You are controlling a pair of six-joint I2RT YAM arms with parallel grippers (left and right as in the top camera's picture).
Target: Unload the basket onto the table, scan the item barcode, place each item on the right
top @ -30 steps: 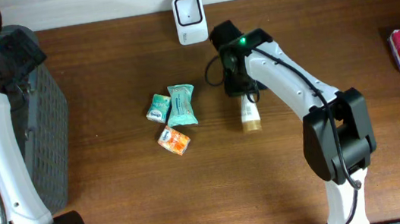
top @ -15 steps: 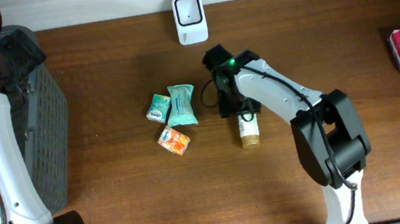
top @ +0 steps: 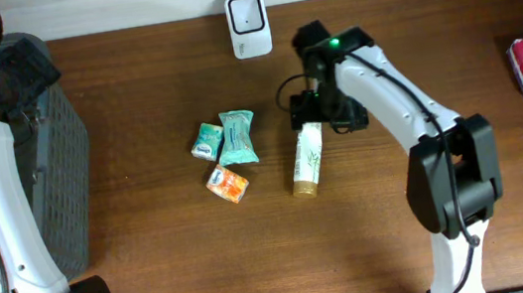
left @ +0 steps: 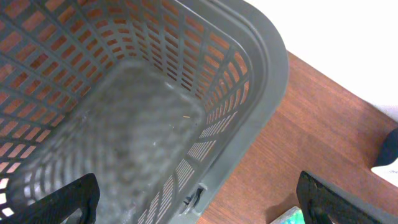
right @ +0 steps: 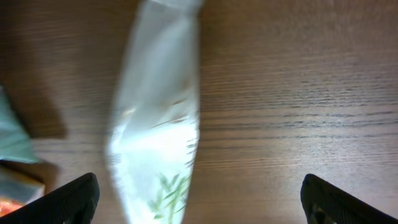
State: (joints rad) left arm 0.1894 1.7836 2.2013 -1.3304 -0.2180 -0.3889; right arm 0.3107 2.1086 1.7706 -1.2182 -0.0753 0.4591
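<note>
R wrist: tube [right: 158, 124] blurred, cut top+btm | L wrist: basket [left: 273, 74] cut L+top+btm

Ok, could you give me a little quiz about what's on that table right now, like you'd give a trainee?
1. True or false: the right claw is gripping the white tube.
2. Fill in the blank: the left claw hangs open over the grey ____.
3. How many small packets lie to the left of the tube in the overhead view? A two, B three, C five.

Key:
1. False. Its jaws are open and the tube lies on the table.
2. basket
3. B
</note>
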